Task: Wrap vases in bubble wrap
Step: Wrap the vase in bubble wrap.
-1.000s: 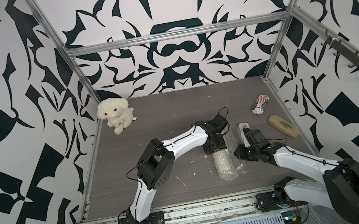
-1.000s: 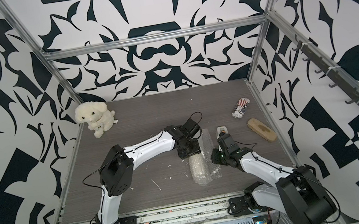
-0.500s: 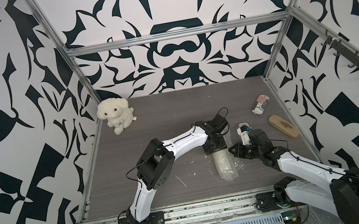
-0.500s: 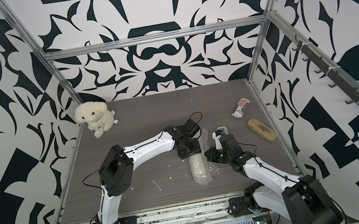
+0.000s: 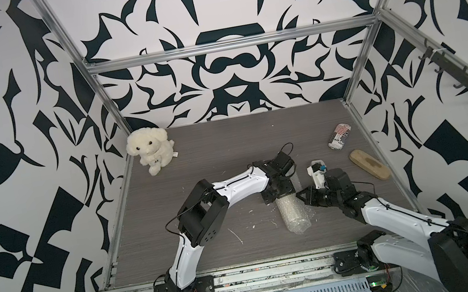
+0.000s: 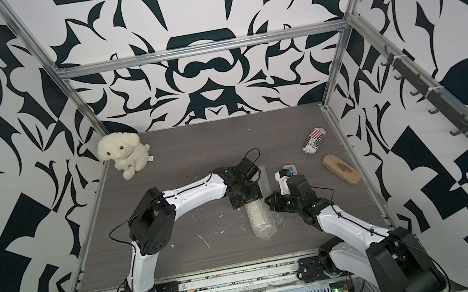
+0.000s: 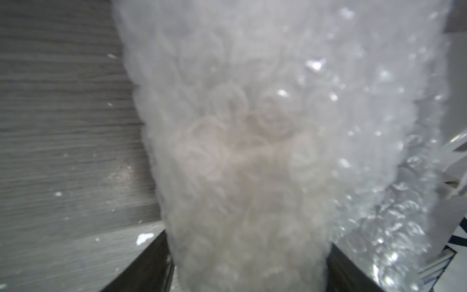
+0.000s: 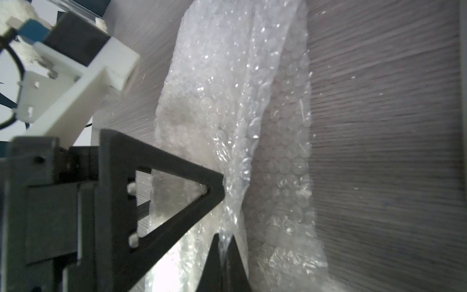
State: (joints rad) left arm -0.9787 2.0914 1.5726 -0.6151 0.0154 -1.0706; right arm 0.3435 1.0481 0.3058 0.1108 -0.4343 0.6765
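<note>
The bubble wrap (image 5: 293, 212) (image 6: 260, 221) lies on the table as a rolled bundle. The vase shows only as a pale shape (image 7: 240, 161) inside the roll, seen through the bubbles. My left gripper (image 5: 279, 192) (image 6: 246, 197) (image 7: 249, 252) straddles the roll's far end. Its jaws stand wide, one on each side of the roll, without visibly squeezing it. My right gripper (image 5: 302, 198) (image 6: 269, 200) (image 8: 223, 240) is at the roll's right side, shut on a loose flap of the wrap (image 8: 235, 177).
A white tape dispenser (image 5: 316, 170) sits just behind my right wrist. A striped can (image 5: 339, 136) and a wooden brush (image 5: 369, 164) lie at the right edge. A plush dog (image 5: 149, 149) sits at the back left. Small white scraps (image 5: 236, 236) dot the table.
My right arm has swung a little left, toward the roll's side, and its jaws have shut on the flap. The left arm has stayed at the roll's far end.
</note>
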